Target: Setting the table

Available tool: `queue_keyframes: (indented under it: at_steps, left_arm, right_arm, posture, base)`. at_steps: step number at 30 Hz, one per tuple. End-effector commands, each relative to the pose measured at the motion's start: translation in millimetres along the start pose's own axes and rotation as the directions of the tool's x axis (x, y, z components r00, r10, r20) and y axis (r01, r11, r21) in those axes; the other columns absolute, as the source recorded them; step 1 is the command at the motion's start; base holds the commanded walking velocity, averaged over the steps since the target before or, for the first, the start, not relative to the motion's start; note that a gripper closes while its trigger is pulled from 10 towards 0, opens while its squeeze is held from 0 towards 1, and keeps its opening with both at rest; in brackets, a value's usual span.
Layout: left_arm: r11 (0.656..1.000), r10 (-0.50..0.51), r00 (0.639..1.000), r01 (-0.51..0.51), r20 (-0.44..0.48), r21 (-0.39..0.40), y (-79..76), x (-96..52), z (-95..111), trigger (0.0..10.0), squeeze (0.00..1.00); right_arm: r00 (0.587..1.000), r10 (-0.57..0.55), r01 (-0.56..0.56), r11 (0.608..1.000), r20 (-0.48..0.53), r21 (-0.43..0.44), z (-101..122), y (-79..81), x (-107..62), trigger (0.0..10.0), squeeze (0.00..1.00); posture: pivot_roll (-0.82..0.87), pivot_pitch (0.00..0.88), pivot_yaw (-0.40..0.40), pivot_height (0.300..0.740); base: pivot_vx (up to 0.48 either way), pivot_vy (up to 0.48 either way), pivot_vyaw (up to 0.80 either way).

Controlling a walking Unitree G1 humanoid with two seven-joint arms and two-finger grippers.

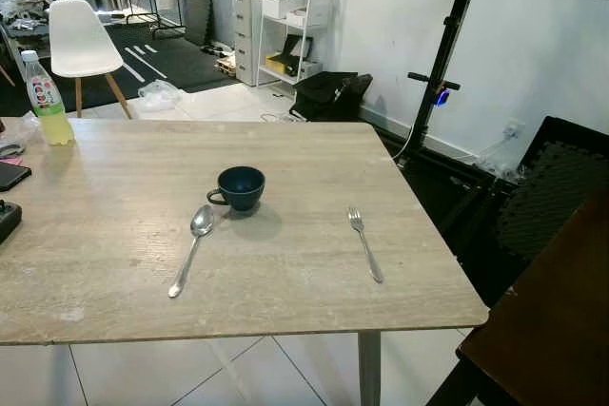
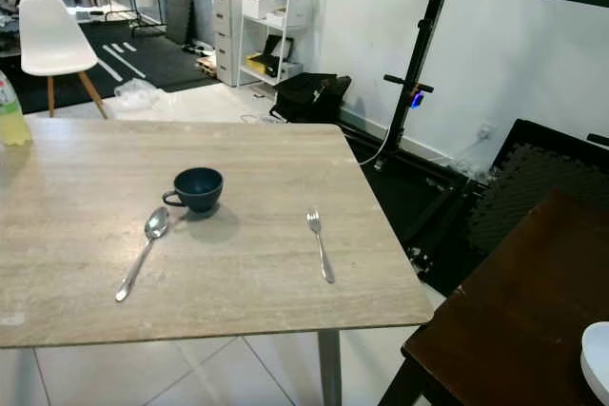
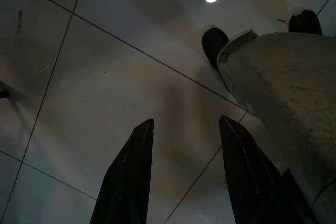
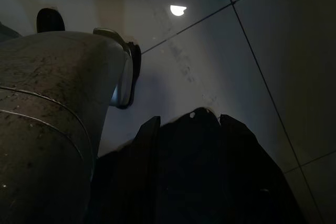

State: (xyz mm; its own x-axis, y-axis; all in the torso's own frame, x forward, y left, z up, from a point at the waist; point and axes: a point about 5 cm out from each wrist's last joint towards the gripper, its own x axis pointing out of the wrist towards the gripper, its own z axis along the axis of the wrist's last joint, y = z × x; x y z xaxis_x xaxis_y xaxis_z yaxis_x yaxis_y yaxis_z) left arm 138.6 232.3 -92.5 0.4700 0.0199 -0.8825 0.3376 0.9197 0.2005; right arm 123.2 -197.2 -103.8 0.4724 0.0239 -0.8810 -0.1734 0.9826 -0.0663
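Wooden table (image 1: 285,159) ahead, pale and grained, standing on white floor tiles. Near its middle, a dark blue cup (image 1: 239,186), upright, handle toward the robot's left. Just beside the cup on the left, a spoon (image 1: 191,248), bowl close to the handle, shaft running toward the near edge. Well to the right of the cup, a fork (image 1: 364,242), tines toward the far side, apart from cup and spoon alike. At the far left corner, a bottle (image 1: 49,100) of yellow drink, upright, with dark objects at the left edge, too cropped to identify. Beyond the table, a white chair (image 1: 81,42), white shelves (image 1: 285,7), and a black bag (image 1: 328,95) on the floor. At lower right, a dark brown table (image 2: 519,320) with the rim of a white dish (image 2: 597,358) at its corner. Left gripper (image 3: 184,177) hanging low over floor tiles, fingers spread apart, nothing between them. Right gripper (image 4: 189,129) hanging likewise above the tiles, in deep shade; fingers' state impossible to tell.
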Motion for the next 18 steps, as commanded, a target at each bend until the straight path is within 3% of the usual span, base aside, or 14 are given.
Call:
queue_keyframes:
  at_steps: [1, 18]
  left_arm:
    - [1.000, -0.010, 1.000, 0.010, -0.026, 0.006, -0.8, -1.3, -7.2, 10.0, 0.00]
    - [1.000, -0.009, 1.000, 0.009, 0.000, 0.001, -0.1, 0.0, 0.1, 10.0, 0.00]
  right_arm:
    - [1.000, 0.000, 0.000, 1.000, -0.019, -0.001, -6.9, 0.9, -1.3, 10.0, 0.00]
    - [1.000, 0.003, -0.003, 1.000, -0.008, -0.009, -2.4, 0.8, -0.3, 10.0, 0.00]
  posture:
    - [-0.02, 0.000, 0.007, 0.740]
    - [-0.01, 0.000, -0.004, 0.740]
  base:
    - [0.000, 0.000, 0.00]
    - [0.000, 0.000, 0.00]
